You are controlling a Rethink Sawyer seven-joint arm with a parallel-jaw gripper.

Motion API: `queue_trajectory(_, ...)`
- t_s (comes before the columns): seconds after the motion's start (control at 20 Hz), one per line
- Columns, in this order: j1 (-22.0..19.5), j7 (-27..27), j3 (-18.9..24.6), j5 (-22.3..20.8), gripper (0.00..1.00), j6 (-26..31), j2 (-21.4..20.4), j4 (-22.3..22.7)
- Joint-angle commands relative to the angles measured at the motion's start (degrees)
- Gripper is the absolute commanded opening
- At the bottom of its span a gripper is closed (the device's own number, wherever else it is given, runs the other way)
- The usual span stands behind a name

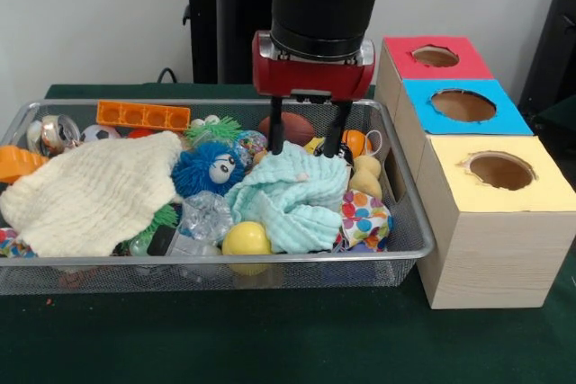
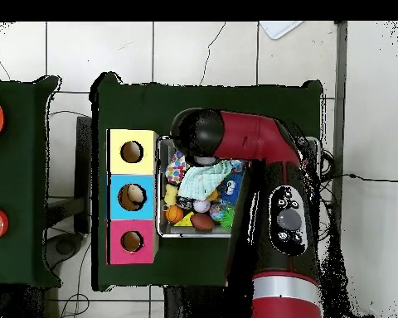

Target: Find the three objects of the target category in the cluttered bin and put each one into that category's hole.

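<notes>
Toward the table's middle, beside the boxes along one edge, the cluttered bin (image 1: pixel 409 238) is seen with the gripper (image 1: pixel 306 145) spread open directly above the light-blue cloth (image 1: pixel 288 200), fingertips hovering over its top.

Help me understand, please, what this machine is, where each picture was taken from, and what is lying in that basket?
It is a red and black robot arm. One picture faces it across the table; the other looks straight down. Its gripper has two dark fingers, spread open and lowered over a pale blue cloth without holding it. The cloth lies in a wire-mesh basket crowded with toys: a cream cloth, a fuzzy blue ball, a yellow ball. Beside it stand three boxes with holes on top: red, blue and yellow.
</notes>
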Motion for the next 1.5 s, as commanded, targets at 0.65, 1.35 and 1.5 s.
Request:
queue_trajectory(0.65,-6.0,-0.4,2.0,-2.9,1.00,-0.5,1.8,7.4)
queue_trajectory(1.35,-8.0,-0.5,4.4,-3.4,1.00,-1.8,3.3,5.5)
queue_trajectory(1.5,-8.1,-0.2,4.8,-3.1,1.00,-1.6,4.1,4.2)
